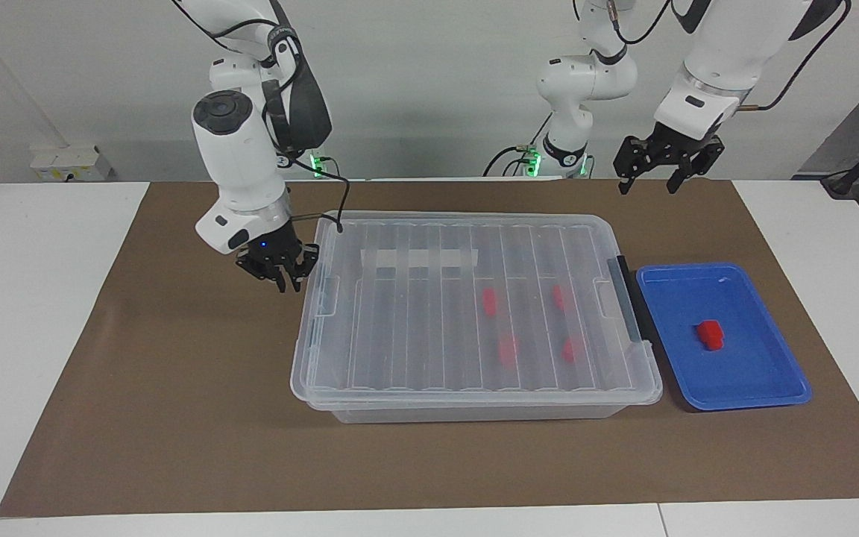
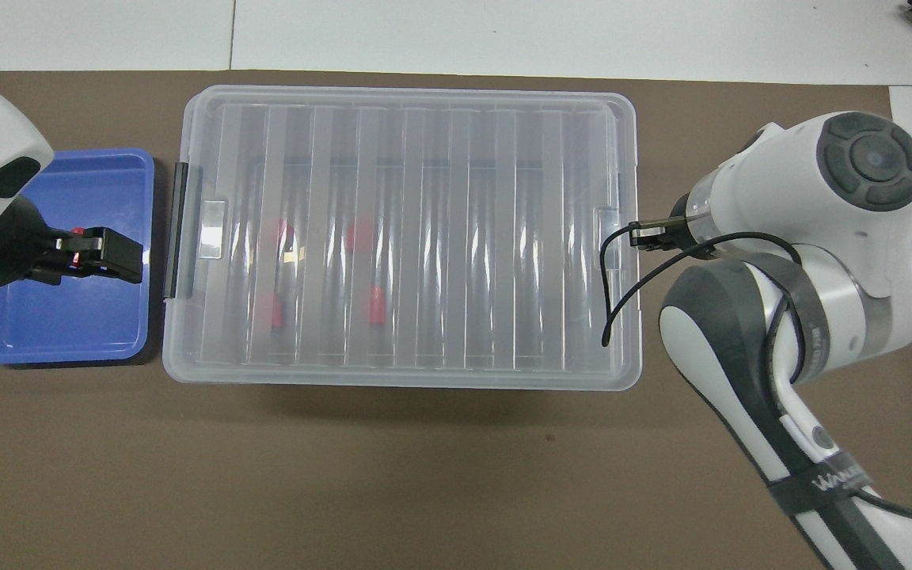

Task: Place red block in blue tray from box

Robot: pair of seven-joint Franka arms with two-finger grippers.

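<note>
The box (image 1: 414, 321) is a large clear bin with its ribbed lid shut, in the middle of the brown mat. Several red blocks show blurred through the lid, also in the overhead view (image 2: 361, 233). One red block (image 1: 710, 334) lies in the blue tray (image 1: 735, 373), which stands beside the box at the left arm's end. My left gripper (image 1: 649, 186) is open and empty, raised over the tray (image 2: 60, 332). My right gripper (image 1: 284, 280) is raised beside the box's end (image 2: 622, 237) toward the right arm's end.
A black latch (image 1: 627, 298) runs along the box's end next to the tray. A white light reflection (image 1: 418, 257) is on the lid. A black cable (image 2: 622, 285) from the right wrist hangs over the lid's corner. Bare brown mat (image 1: 176, 418) surrounds the box.
</note>
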